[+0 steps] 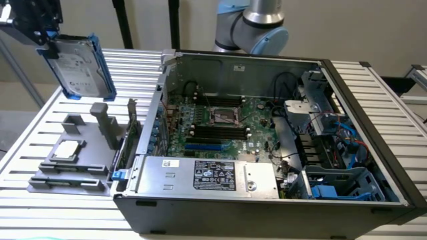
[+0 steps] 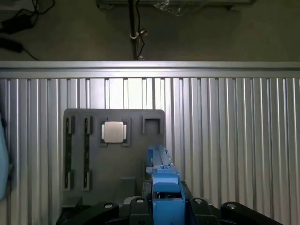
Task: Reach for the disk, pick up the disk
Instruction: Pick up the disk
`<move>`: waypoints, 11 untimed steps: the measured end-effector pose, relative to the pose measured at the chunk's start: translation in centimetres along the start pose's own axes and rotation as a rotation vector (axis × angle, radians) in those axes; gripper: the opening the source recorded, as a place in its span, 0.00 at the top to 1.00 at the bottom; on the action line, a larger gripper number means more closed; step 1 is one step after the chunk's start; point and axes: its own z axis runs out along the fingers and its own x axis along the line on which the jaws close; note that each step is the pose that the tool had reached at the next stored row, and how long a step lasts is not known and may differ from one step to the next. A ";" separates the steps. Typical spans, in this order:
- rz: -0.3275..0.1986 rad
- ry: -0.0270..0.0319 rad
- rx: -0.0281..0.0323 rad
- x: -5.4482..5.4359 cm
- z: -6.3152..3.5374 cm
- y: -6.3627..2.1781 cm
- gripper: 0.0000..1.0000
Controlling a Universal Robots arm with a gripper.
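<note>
A ribbed aluminium tabletop (image 1: 393, 90) of parallel slats spreads across the scene, and a plain metal rail (image 2: 150, 69) closes its far edge. In the exterior view a bare beige wall (image 1: 353, 30) rises behind it, with two black uprights (image 1: 122, 22) standing in front of the wall. Beyond the rail, the wrist view looks down on a dull grey-brown floor (image 2: 225, 33), where black cables (image 2: 11, 24) trail and a thin black pole (image 2: 133, 18) stands. The light is soft and even.
</note>
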 end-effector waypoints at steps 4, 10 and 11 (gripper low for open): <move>-0.002 -0.0041 -0.0006 0.0 -1.88 -1.43 0.67; -0.003 -0.0067 -0.0027 0.3 -4.67 -3.97 0.67; -0.003 -0.0066 -0.0035 0.3 -5.14 -4.41 0.67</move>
